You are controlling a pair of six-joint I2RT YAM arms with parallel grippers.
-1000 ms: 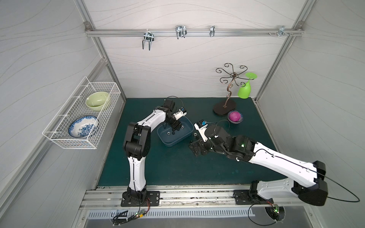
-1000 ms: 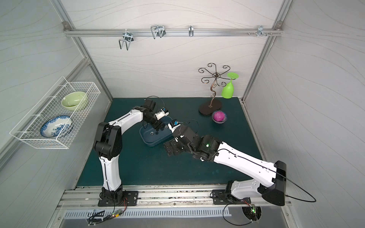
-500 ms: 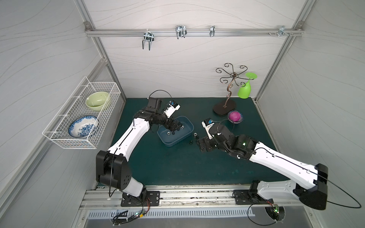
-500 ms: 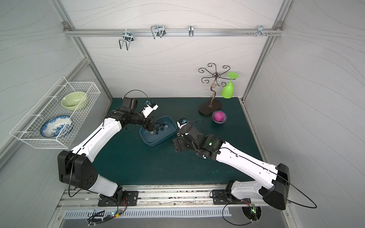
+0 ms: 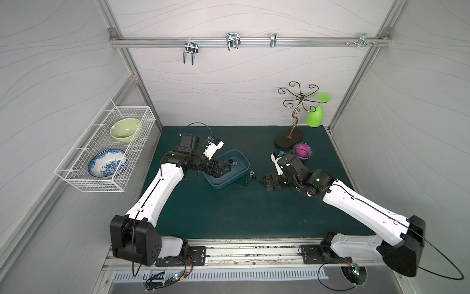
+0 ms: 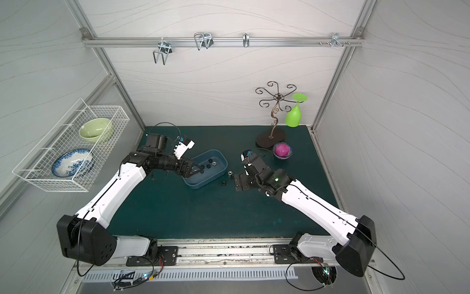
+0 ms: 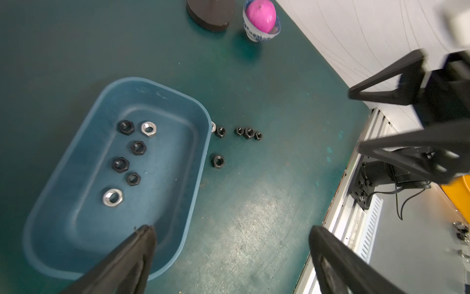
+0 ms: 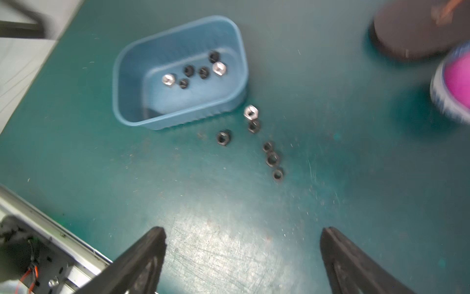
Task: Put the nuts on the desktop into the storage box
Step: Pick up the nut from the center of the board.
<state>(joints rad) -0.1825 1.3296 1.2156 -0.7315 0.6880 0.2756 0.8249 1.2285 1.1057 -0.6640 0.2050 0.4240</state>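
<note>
The blue-grey storage box sits on the teal desktop, left of centre in both top views. Several nuts lie inside it, mostly black with two silver. More nuts lie loose on the desktop right of the box: a lone black one, a silver one by the box wall, and a short black row. My left gripper hangs open over the box's near left end, holding nothing. My right gripper is open and empty, low over the desktop just right of the loose nuts.
A white wire basket with two bowls hangs on the left wall. At the back right stand a scrolled metal stand, a small bowl with a magenta ball and a green glass. Aluminium framing edges the front.
My left arm has folded down from upright to a low reach, its gripper still over the box and now wider open. My right gripper has drawn back to the right, away from the box.
</note>
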